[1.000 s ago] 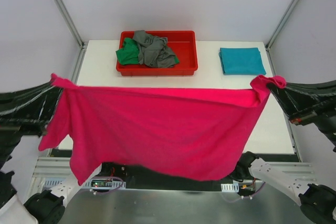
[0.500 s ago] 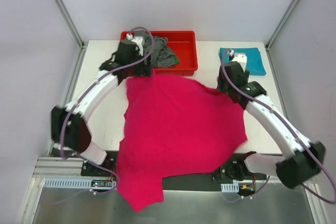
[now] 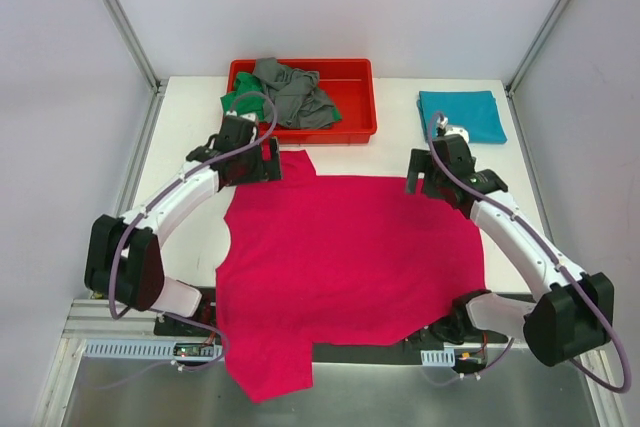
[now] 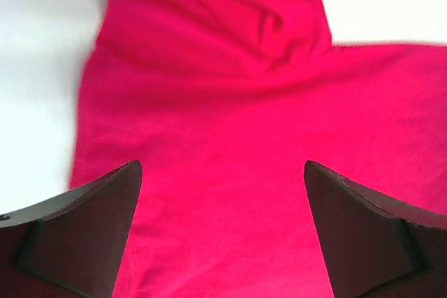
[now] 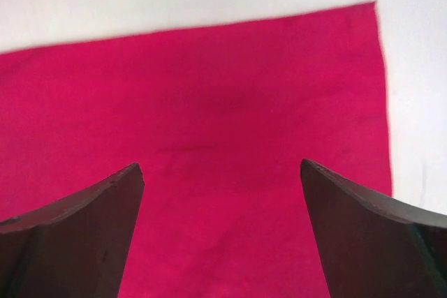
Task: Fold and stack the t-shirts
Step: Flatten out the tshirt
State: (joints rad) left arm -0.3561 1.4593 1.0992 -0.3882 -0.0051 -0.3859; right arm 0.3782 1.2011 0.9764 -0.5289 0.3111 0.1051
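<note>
Top external: showed pink shirt (image 3: 350, 257) flat across surface (image 3: 190, 117), likely for folding. Held left tool (image 3: 264, 162) and right tool (image 3: 425, 175) spread, empty, over its far edge. Noted teal shirt (image 3: 461, 115) folded far right, green shirt (image 3: 240, 105) and grey shirt (image 3: 295, 95) in tray (image 3: 355, 77).

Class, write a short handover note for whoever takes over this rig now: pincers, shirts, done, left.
Left pincer and right pincer: open, empty, over the magenta-pink fabric t-shirt, spread flat on the white table, near part overhanging the edge.
Done: teal fabric t-shirt folded, far right.
Left: fold the pink one, then the crumpled green t-shirt and grey t-shirt in the rectangular red plastic tray; stack all.
</note>
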